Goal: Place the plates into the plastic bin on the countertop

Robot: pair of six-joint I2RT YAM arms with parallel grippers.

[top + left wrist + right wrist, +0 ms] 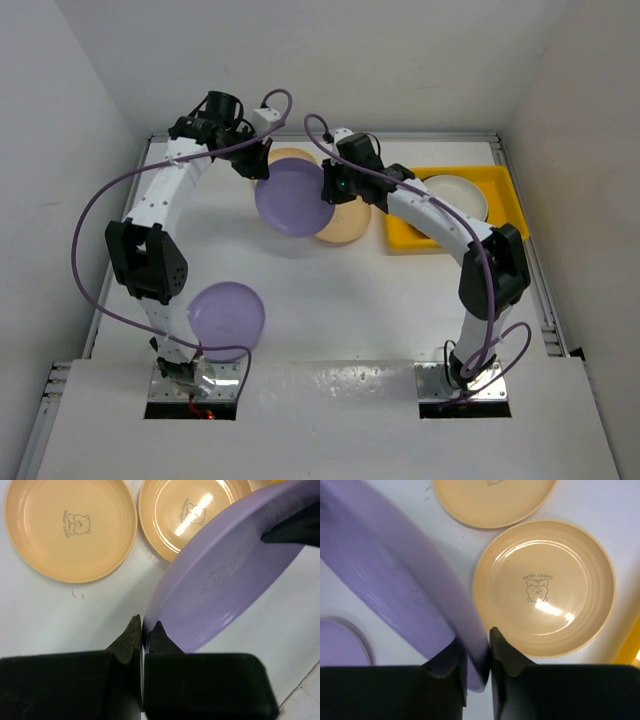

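Hanging above the white worktop [350, 300], a round shallow lavender plate [290, 197] is clenched at opposite rims by the left hand [144, 630] and right hand [479, 641]. Two round pale orange plates [71, 527] [190, 517] lie beneath it, and a second lavender plate [228, 315] sits by the base of the left arm [160, 192]. The bright yellow plastic bin [503, 190] lies rightward, its pale plate [458, 195] half hidden by the right arm [445, 225].

White walls [330, 60] enclose three sides; glossy white ledge [330, 400] along near edge.
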